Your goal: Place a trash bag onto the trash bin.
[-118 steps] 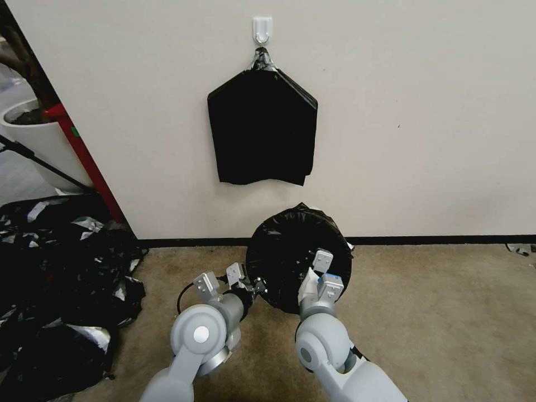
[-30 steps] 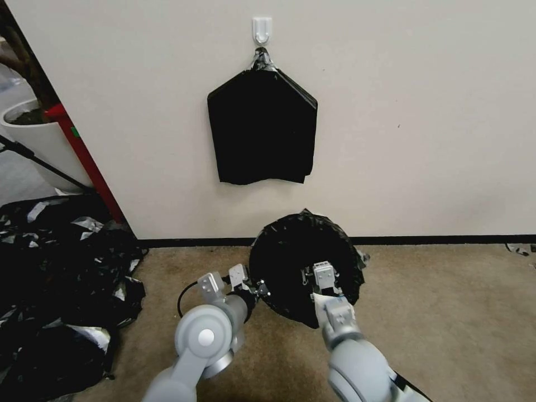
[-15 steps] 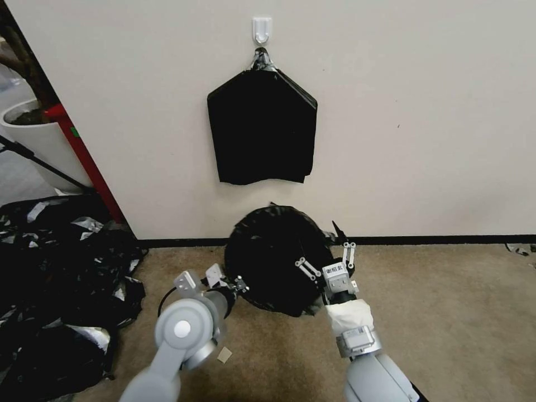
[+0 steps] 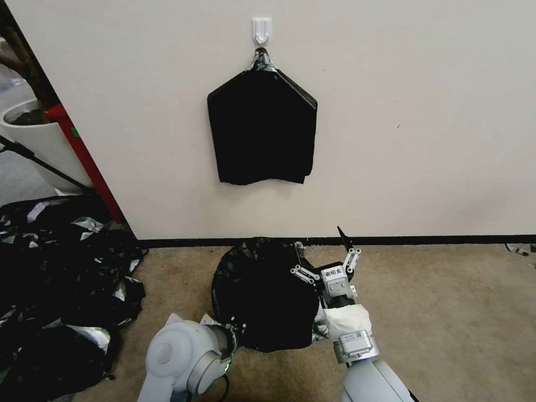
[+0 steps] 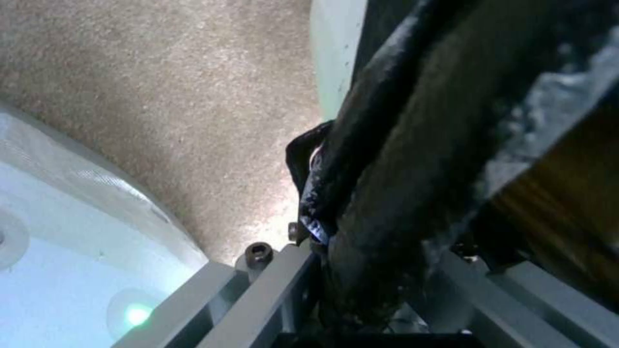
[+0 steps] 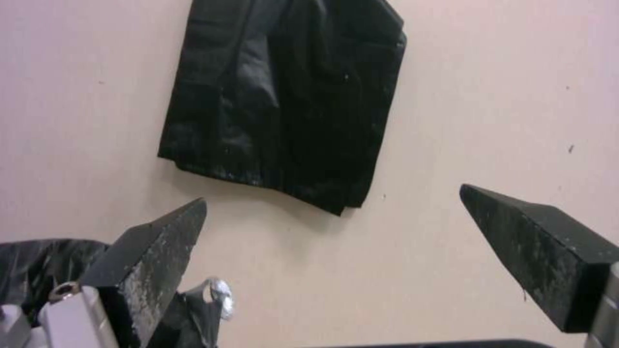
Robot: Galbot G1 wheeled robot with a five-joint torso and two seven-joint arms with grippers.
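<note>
Underfoot, a worn tan carpet is seen running to a black baseboard below a plain cream wall. One white hook is fixed high on that wall, and one flat black stack with a silver-taped top is hung from it. At the robot's left, one heap of black plastic flecked with silver is spread on the floor, with one red post and one white planter pot beyond it. The trash bin is set on the carpet just before the baseboard and is wrapped in the trash bag; a strip of its pale wall is shown beside the film in the left wrist view. The left gripper is pressed against the bag's lower near side, and black film is seen clamped between its fingers. The right gripper is held at the bag's upper right edge, just beside it, with its two dark fingertips spread wide apart and nothing caught between them. Two grippers, one bag and one bin are counted.
</note>
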